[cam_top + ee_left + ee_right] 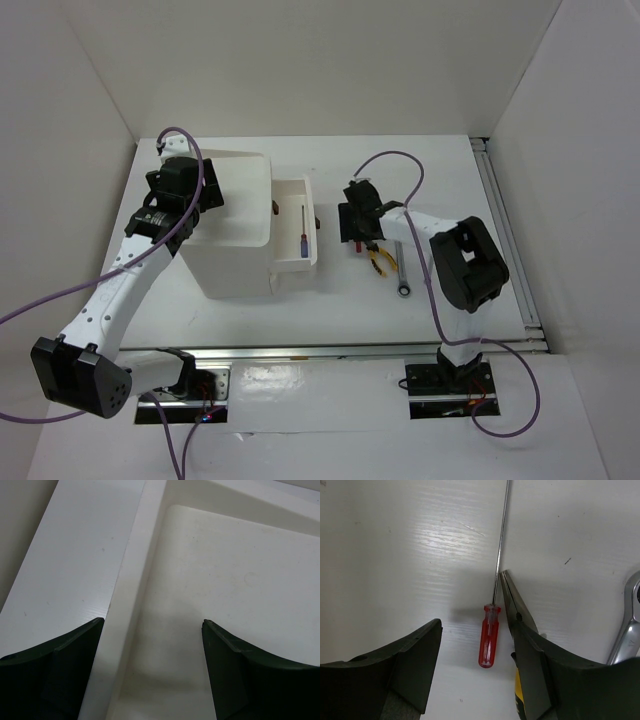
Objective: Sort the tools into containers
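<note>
White all round here: a plain back wall [320,60], a left wall [50,150] and a right wall [585,150] close in 3 sides of a white worktop [440,180]. A silver metal rail [508,235] runs down the worktop's right edge, and a second rail [330,349] crosses its near edge. The light is soft and even, with faint shadows. Close up, the worktop's surface shows a slight sheen and fine streaks.

A white table [440,180] stands inside a booth with a plain white back wall [320,60], a left side panel [50,200] and a right side panel [590,150]. A silver metal rail [505,240] runs along the table's right edge, and a near rail [330,350] runs along its front. Close up, the tabletop shows faint grain and a small dark speck [567,560], perhaps a scratch.
</note>
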You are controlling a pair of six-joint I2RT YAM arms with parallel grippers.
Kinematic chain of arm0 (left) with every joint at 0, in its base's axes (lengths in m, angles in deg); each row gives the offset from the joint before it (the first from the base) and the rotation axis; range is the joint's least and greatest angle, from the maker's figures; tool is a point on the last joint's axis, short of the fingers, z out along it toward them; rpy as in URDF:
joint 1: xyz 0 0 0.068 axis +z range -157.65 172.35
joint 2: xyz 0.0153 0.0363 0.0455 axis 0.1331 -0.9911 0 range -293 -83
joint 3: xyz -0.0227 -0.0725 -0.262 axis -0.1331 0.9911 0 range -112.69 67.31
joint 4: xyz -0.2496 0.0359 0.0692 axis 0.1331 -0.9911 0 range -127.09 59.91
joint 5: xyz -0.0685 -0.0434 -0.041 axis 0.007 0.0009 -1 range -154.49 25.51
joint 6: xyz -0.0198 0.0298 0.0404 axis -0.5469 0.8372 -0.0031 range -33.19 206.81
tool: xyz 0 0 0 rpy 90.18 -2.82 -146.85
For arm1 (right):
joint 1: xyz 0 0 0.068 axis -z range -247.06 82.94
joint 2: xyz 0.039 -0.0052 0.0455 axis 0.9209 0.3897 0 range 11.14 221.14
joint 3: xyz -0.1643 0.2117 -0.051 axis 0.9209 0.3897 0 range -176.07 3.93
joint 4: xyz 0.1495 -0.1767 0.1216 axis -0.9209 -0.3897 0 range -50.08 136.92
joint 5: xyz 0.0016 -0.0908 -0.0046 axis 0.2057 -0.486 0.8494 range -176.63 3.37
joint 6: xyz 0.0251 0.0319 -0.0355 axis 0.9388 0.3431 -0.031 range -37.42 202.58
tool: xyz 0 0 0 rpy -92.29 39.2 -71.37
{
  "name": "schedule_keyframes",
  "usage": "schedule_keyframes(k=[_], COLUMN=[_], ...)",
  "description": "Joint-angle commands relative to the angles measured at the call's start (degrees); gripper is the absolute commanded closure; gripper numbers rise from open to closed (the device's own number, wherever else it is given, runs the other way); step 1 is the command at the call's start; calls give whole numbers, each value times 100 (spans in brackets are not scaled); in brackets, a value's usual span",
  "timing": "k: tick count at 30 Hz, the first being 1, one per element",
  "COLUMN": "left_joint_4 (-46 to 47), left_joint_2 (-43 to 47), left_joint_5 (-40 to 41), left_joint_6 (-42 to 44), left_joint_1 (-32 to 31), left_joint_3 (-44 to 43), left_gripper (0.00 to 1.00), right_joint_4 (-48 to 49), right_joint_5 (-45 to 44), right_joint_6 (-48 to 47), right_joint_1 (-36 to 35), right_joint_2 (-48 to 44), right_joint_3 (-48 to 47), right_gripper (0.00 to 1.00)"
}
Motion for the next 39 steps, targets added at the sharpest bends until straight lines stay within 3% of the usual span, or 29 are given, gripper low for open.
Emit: schedule_keyframes(k=[1, 16, 30, 39], left_joint_4=[-955, -955, -955, -955], left_joint_2=[-306, -359, -306, -306], left_joint_5=[-900, -900, -953, -953], left_joint_6=[-132, -132, -132, -132], left_joint_1=[-195, -195, -195, -195], left_joint_3=[293, 293, 293, 293], left_gripper=[11, 11, 11, 11], right_joint_4=[-25, -69, -69, 45], right_joint_5=[-127, -329, -382, -206], right_joint_6=[-2, 322, 323, 217], right_joint_1=[-45, -493, -493, -116], right_joint_2=[125, -463, -455, -349], right_joint_3=[-307, 132, 185, 256], right_gripper=[34, 40, 40, 42])
